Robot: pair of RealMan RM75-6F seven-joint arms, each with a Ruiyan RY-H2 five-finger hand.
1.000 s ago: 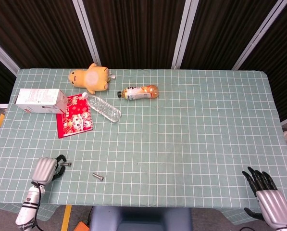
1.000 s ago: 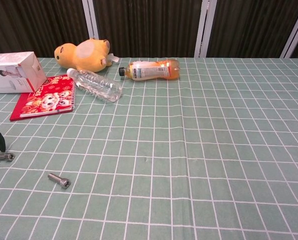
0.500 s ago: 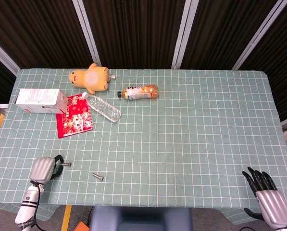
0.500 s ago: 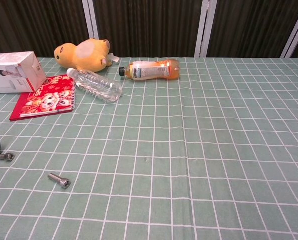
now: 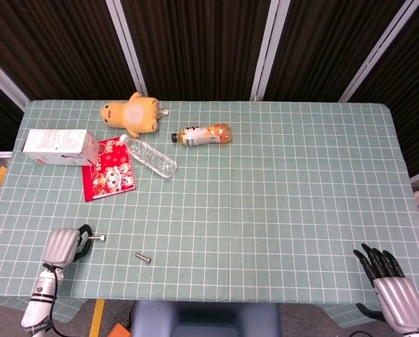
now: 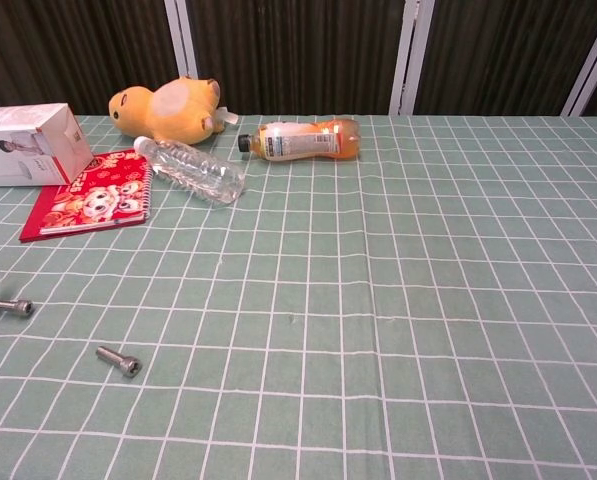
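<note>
- The robot's left hand (image 5: pixel 63 247) sits at the worktop's (image 5: pixel 279 182) seven-o'clock corner, its dark fingers (image 5: pixel 83 237) pinching a small steel bolt (image 5: pixel 96 238) that sticks out toward three o'clock.
- In the chest view the bolt (image 6: pixel 12 307) shows at the far left edge, its shank running into the fingers.
- A second bolt (image 5: pixel 142 258) lies loose on the green checked cloth near the hand, at its four o'clock.
- The right hand (image 5: pixel 395 296) rests at the five-o'clock corner, over the worktop's edge, fingers apart and holding nothing.
- At eleven o'clock lie a yellow plush toy (image 5: pixel 132 114), an orange drink bottle (image 5: pixel 203 134), a clear water bottle (image 5: pixel 149 156), a red booklet (image 5: pixel 108 168) and a white box (image 5: pixel 58 146).
</note>
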